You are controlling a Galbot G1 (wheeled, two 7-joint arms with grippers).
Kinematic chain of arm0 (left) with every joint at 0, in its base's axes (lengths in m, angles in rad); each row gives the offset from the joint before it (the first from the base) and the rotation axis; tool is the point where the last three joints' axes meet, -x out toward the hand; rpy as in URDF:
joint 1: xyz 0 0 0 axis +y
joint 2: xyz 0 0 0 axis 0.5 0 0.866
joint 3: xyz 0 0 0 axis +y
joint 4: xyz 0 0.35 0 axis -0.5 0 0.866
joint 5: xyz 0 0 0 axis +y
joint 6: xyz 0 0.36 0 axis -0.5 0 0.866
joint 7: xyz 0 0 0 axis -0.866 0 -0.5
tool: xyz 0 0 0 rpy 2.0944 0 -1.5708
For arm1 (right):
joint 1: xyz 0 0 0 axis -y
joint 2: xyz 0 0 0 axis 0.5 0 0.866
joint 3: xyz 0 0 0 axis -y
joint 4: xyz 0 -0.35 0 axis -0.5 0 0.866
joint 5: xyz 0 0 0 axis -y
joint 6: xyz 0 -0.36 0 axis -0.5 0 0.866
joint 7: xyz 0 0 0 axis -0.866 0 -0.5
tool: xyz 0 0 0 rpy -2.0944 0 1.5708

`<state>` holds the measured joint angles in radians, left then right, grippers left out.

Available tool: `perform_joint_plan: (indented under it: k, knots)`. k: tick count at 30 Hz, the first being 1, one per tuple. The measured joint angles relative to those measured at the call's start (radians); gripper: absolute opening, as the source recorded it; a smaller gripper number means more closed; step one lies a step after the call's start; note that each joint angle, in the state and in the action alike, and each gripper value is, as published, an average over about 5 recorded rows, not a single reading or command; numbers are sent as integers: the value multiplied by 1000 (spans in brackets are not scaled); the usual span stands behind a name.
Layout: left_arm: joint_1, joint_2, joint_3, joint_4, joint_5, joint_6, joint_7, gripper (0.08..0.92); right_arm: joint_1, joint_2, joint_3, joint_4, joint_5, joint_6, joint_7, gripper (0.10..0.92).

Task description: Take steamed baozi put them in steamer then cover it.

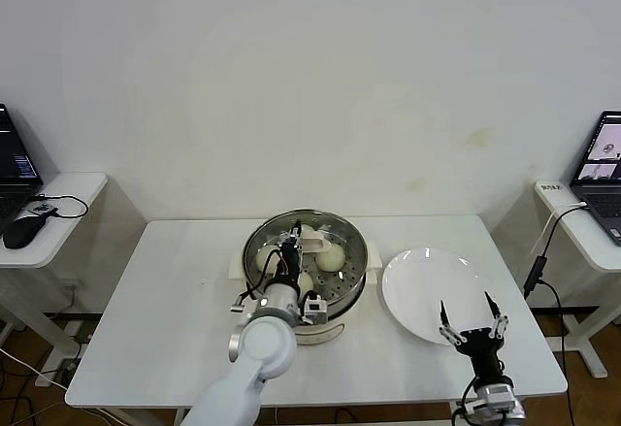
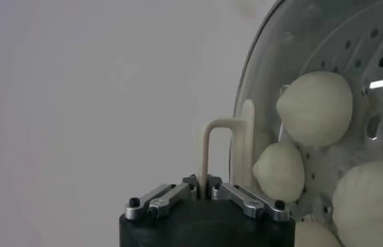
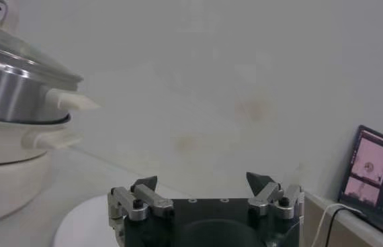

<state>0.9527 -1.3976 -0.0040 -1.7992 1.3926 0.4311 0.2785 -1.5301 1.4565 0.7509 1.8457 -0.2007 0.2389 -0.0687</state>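
Note:
The steamer (image 1: 354, 295) stands mid-table with the clear glass cover (image 1: 340, 228) lying on it. Cream-white baozi (image 1: 331, 259) show through the glass. In the left wrist view the baozi (image 2: 316, 107) lie on the perforated tray under the lid. My left gripper (image 1: 288, 251) is over the steamer, shut on the cover's cream handle (image 2: 207, 151). My right gripper (image 1: 470, 317) hangs open and empty over the near edge of the white plate. In the right wrist view my right gripper (image 3: 202, 183) is open, and the steamer (image 3: 7, 101) with its lid stands at the side.
An empty white plate (image 1: 408, 285) lies right of the steamer. Side desks hold a laptop (image 1: 12, 159) and mouse on the left and a laptop (image 1: 606, 169) with cables on the right. Bare tabletop (image 1: 175, 290) lies left of the steamer.

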Motion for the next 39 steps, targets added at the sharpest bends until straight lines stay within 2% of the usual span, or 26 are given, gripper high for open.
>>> perform_joint_plan:
  k: [11, 16, 20, 24, 28, 33, 39]
  knots:
    - [57, 41, -12, -82, -29, -10, -4, 568, -8, -3, -6, 4, -2, -1, -2, 823]
    - [122, 81, -34, -175, -56, -24, -17, 715, -11, -8, -6, 8, 4, -2, -3, 823]
    - [210, 119, -78, -280, -122, -41, -44, 802, -16, -15, -11, 8, 13, -3, -7, 823]
    - [337, 158, -169, -381, -271, -79, -112, 821, -24, -23, -20, 8, 30, -5, -14, 823]
    - [478, 178, -311, -433, -504, -172, -207, 823, -38, -35, -34, 9, 55, -7, -19, 823]
    - [630, 185, -462, -445, -839, -288, -310, 823, -61, -52, -51, 18, 87, -7, -28, 823]
    - [761, 186, -566, -422, -1227, -398, -388, 823, -103, -74, -81, 33, 129, -3, -42, 823]
